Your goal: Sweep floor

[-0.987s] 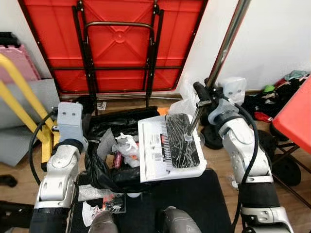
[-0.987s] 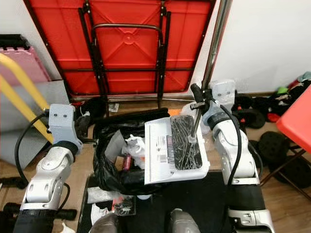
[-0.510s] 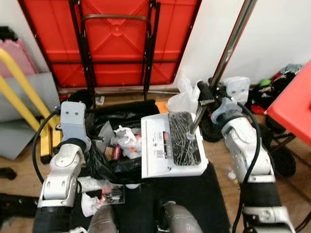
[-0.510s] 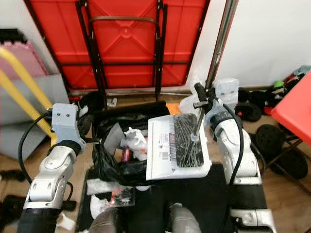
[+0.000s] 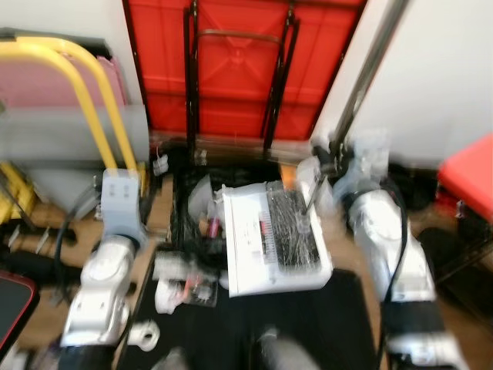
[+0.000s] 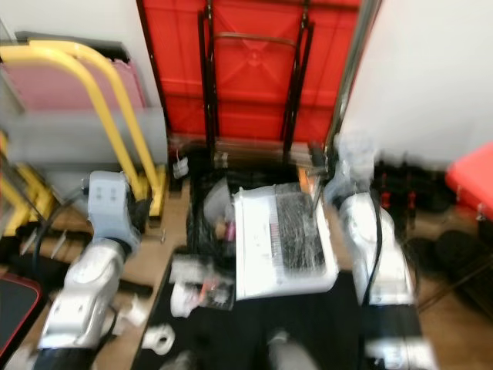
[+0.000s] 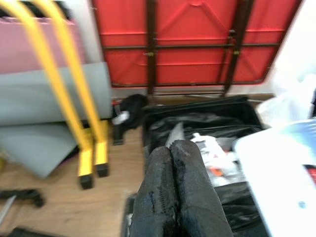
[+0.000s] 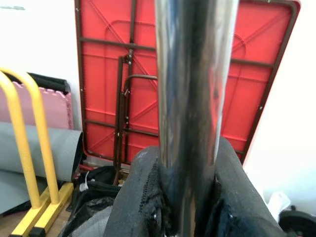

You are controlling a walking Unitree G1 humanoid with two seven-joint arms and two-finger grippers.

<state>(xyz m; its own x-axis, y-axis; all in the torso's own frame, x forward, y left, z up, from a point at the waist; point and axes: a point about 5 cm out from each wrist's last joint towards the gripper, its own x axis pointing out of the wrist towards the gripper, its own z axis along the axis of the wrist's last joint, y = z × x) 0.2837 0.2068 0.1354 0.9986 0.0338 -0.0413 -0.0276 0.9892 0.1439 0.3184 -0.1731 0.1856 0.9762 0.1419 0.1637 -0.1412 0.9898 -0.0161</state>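
A white dustpan (image 5: 269, 247) with a dark, film-wrapped panel on it hangs level in front of me, beside an open black bin bag (image 5: 192, 223) holding crumpled rubbish. Its long shiny metal handle (image 8: 195, 84) rises up to the right. My right gripper (image 8: 190, 197) is shut on that handle, low down near the pan, and appears again as a blurred gripper (image 5: 323, 158) in the left eye view. My left gripper (image 7: 173, 192) is shut with nothing in it and hovers to the left of the bin bag (image 7: 197, 123). Both eye views are blurred.
A folded red table (image 5: 239, 69) leans on the wall behind the bag. A yellow tube frame (image 5: 92, 100) and grey mat (image 5: 46, 146) stand at the left. Another red table's edge (image 5: 470, 169) juts in at the right. Scraps of litter (image 5: 173, 285) lie by a black floor mat (image 5: 308, 316).
The whole picture has shifted and blurred, so the camera has moved; more of the yellow frame shows at the left. The dustpan stays beside the bag in the right gripper's hold.
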